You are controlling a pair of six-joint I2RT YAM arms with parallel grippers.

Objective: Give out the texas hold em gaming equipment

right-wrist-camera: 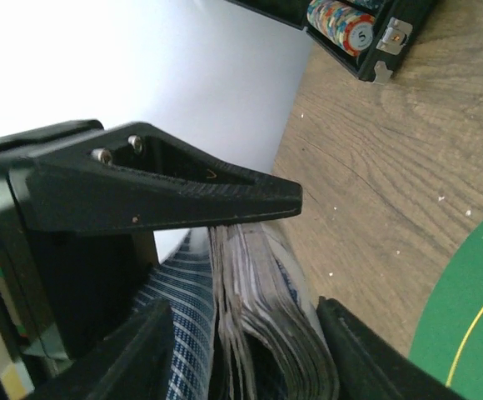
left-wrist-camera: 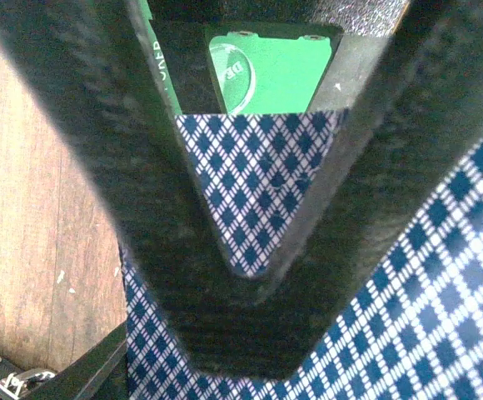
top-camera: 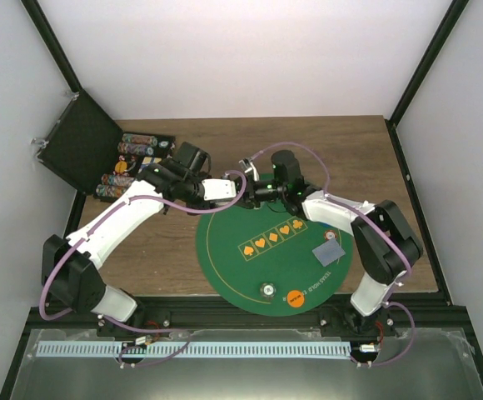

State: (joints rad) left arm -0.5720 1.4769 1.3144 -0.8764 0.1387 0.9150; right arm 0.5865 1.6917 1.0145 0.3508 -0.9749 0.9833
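– Closest to the left wrist lens, what is seen?

– One black finger of the left gripper (left-wrist-camera: 243, 329) is seen as a hollow V in front of a card (left-wrist-camera: 250, 192) with a blue diamond-patterned back. The pattern fills the gap in the V and spreads out past its tip.

– And the right gripper (right-wrist-camera: 310, 250)?

– Its fingers are clamped on a thick deck (right-wrist-camera: 262, 325), which is seen edge-on between them. The patterned card is seen just beside that deck.

– What is found outward from the fingertips?

– Both grippers are held tip to tip over the far edge of a green mat (top-camera: 250, 275), which is laid on a wooden table (top-camera: 350, 142). Back from the right fingers, toward the arm bases, a lone card (top-camera: 328, 250) is laid face down on the mat. Further back, at the mat's near edge, a pale clear token (top-camera: 267, 290) and an orange token (top-camera: 295, 297) are set near each other. Well apart from the left fingers, on their outer side, an open case (top-camera: 75, 150) is placed, with rows of chips (top-camera: 135, 143) stacked in it.
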